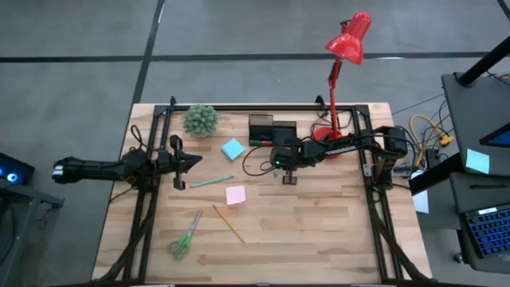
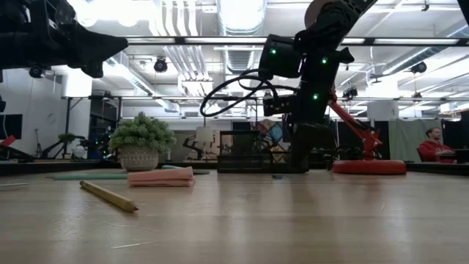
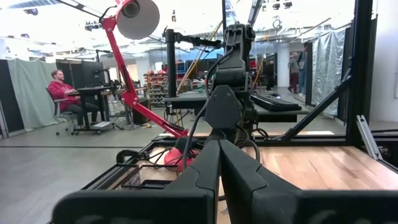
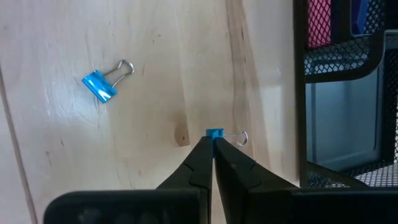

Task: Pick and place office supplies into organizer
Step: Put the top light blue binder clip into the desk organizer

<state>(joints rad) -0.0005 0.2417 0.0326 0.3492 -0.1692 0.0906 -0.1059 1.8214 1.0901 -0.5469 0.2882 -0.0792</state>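
High cam looks straight down on the whole tabletop, low cam sits level across it, wrist cams ride close, and most share the red lamp.

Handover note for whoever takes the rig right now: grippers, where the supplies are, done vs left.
Right gripper: jaws shut, tips at a blue binder clip on the table beside the black organizer; grip not certain.
Left gripper: jaws shut, empty, raised at the table's left.
Second blue clip loose on the wood nearby.
Still out: blue sticky notes, pink sticky notes, teal pen, yellow pencil, green scissors.
Organizer already holds some items.
Left: clips, then the rest.
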